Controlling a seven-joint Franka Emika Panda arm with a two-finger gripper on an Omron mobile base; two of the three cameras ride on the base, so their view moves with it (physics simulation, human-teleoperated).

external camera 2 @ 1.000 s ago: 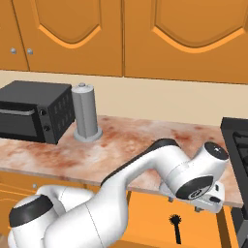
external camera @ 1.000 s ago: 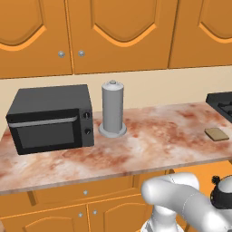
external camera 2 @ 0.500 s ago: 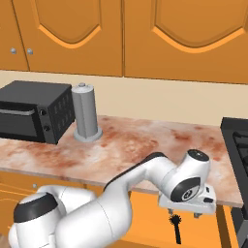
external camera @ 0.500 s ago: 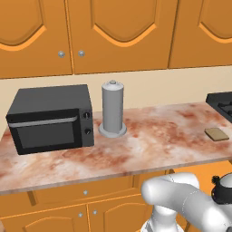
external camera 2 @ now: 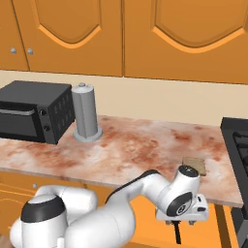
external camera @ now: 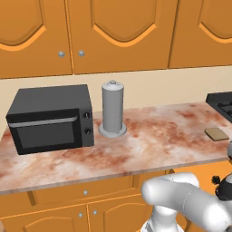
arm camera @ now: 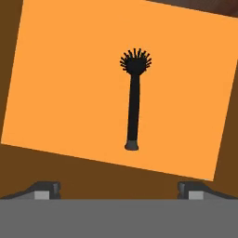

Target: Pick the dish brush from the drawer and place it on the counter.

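Hand [arm camera: 119, 188] spread apart, empty, hovering over the drawer [arm camera: 56, 83]. Risk: the thin handle could slip out if the fingers close off-center or hit the drawer floor first. Dish brush [arm camera: 133, 100] lies flat on the drawer bottom, straight ahead of the hand, apart from it, below the table [external camera 2: 145, 150] edge.

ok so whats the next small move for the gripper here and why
Probably lower straight down toward the handle of the dish brush. The gripper is open above the drawer, fingertips wide apart, and the brush lies flat between their lines, not yet touched.
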